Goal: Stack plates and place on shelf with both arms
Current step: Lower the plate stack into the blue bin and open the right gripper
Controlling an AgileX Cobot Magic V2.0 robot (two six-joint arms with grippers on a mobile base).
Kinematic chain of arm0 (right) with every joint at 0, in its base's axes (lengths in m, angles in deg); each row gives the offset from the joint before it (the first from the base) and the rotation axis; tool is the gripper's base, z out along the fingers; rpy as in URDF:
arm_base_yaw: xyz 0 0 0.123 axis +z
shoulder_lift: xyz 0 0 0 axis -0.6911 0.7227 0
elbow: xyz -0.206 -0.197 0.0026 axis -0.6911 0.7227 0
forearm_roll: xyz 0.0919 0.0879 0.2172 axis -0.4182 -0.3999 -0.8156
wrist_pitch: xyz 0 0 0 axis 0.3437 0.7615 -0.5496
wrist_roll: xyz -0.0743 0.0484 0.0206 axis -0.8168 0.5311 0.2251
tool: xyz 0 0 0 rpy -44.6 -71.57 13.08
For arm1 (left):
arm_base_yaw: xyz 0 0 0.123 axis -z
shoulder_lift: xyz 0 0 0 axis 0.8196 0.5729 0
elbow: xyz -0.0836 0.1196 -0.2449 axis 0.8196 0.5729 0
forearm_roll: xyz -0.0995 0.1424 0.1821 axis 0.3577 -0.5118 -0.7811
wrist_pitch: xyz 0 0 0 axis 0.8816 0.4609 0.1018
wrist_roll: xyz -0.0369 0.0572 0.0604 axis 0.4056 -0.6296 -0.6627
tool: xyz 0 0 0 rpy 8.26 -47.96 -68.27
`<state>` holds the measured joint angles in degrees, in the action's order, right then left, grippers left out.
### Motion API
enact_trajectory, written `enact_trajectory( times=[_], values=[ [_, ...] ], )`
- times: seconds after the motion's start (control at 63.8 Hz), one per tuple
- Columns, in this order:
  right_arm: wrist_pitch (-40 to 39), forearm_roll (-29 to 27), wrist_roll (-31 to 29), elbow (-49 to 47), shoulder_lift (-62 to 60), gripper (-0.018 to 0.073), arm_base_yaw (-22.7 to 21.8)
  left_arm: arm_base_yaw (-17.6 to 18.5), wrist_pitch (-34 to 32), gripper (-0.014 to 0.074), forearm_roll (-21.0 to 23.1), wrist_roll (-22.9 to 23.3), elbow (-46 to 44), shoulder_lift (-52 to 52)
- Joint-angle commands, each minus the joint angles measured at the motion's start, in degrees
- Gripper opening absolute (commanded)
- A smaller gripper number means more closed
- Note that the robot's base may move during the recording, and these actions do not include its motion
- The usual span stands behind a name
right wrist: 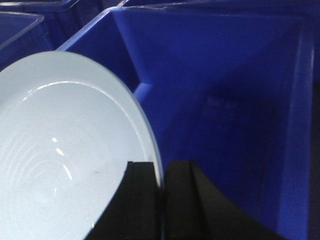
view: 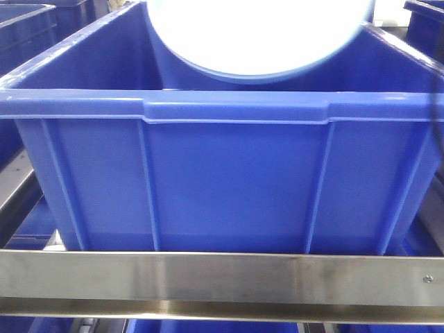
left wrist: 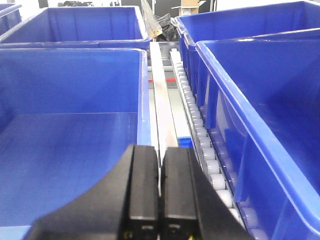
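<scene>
A pale blue-white glossy plate [view: 257, 35] hangs over the big blue bin [view: 236, 111], cut off by the top of the front view. In the right wrist view the plate [right wrist: 65, 150] fills the lower left. My right gripper [right wrist: 164, 185] is shut on its rim, one finger over the face and one behind. I cannot tell whether a second plate lies under it. My left gripper [left wrist: 160, 170] is shut, with only a hairline pale slit between its pads. It hovers above the strip between two bins, and no plate shows in that view.
A steel shelf bar [view: 208, 274] runs across in front of the bin. In the left wrist view a pale rail [left wrist: 162, 110] and a row of white rollers [left wrist: 200, 135] run between a left blue bin [left wrist: 70, 80] and right blue bins [left wrist: 265, 125]. More bins stand behind.
</scene>
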<state>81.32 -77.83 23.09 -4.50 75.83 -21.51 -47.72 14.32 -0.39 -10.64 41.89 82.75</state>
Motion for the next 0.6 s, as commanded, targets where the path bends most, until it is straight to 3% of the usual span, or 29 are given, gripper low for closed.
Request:
enact_trajectory(
  times=[0.0,0.423,0.58],
  values=[
    [-8.39,-0.16,0.09,-4.31,2.42,0.0039,0.17,-0.06,-5.3,0.008,0.04,0.19,-1.61,0.69],
    [-10.96,-0.16,0.76,-7.38,11.96,0.0045,1.23,-0.06,-5.3,0.008,0.04,0.19,-1.61,0.69],
    [-10.97,-0.16,0.76,-7.38,11.96,0.0211,1.29,-0.06,-5.3,0.008,0.04,0.19,-1.61,0.69]
  ],
)
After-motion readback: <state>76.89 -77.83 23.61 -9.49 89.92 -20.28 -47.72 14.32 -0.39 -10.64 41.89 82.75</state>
